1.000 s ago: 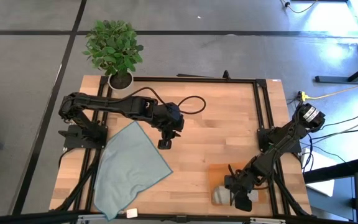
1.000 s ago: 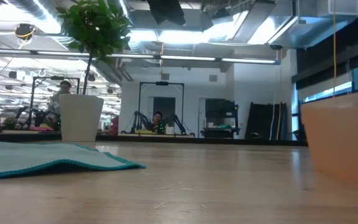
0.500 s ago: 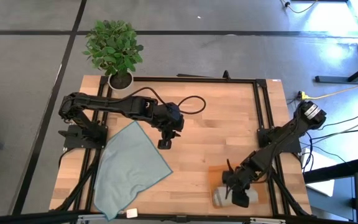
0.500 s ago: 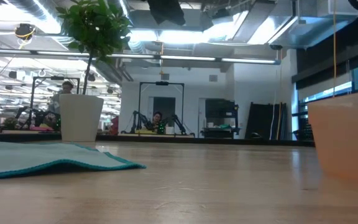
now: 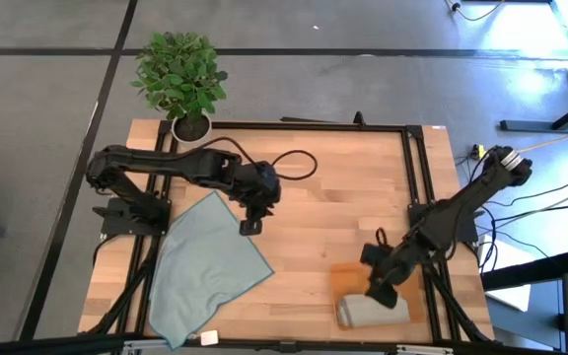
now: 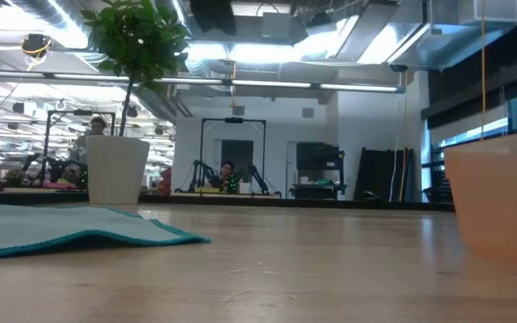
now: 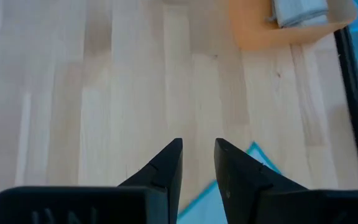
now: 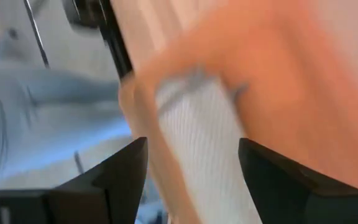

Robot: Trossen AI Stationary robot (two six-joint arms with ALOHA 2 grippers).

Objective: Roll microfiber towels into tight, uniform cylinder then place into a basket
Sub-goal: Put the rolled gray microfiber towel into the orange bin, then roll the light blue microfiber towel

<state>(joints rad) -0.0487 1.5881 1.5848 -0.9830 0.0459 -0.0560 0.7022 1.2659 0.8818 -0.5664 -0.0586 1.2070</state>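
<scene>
Pale blue-grey towel [image 5: 207, 264]; grey ribbed rolled towel [image 5: 371, 313]; orange-brown basket [image 5: 346, 276]; pale wood desk [image 5: 333, 212]; white pot [image 6: 116, 169].

basket [image 6: 501, 202] cut off at frame edge, rolled towel [image 8: 204, 143] motion-blurred

Rolled grey towel [image 5: 371, 313] in orange basket [image 5: 345, 271]; blue-grey towel [image 5: 205, 268] (unrolled) lies flat.

**Where my four eyes sit**

One camera looks straight down on my pale wooden table [image 5: 314, 197]. Another sits at tabletop height, facing the room. My wrist cameras peer past my dark fingers. High and low views share the white plant pot [image 6: 115, 169] on that table.
</scene>
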